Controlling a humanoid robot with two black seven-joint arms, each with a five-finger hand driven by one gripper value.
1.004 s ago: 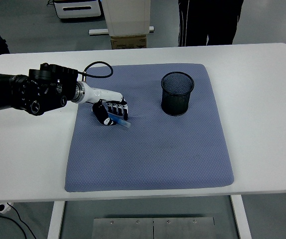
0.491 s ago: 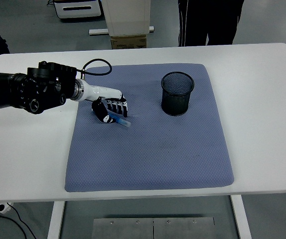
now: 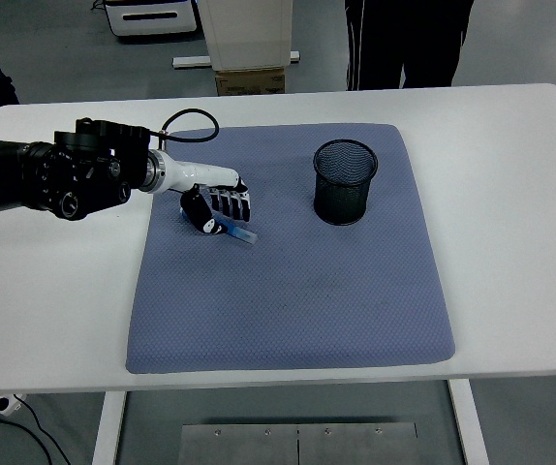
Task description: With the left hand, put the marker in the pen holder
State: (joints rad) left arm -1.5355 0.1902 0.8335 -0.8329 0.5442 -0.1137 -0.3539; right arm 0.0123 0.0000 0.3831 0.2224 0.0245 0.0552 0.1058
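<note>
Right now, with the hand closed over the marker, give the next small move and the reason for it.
Probably lift the left hand straight up a little. Its fingers are curled on the blue marker, which sits low over the blue-grey textured mat, and the black wire-mesh pen holder stands upright to the right, its rim higher than the hand.

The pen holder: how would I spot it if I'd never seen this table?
Find the blue-grey mat covering the middle of the white table. Near its far right corner stands the pen holder, an upright black wire-mesh cup, the only tall thing on the mat.
</note>
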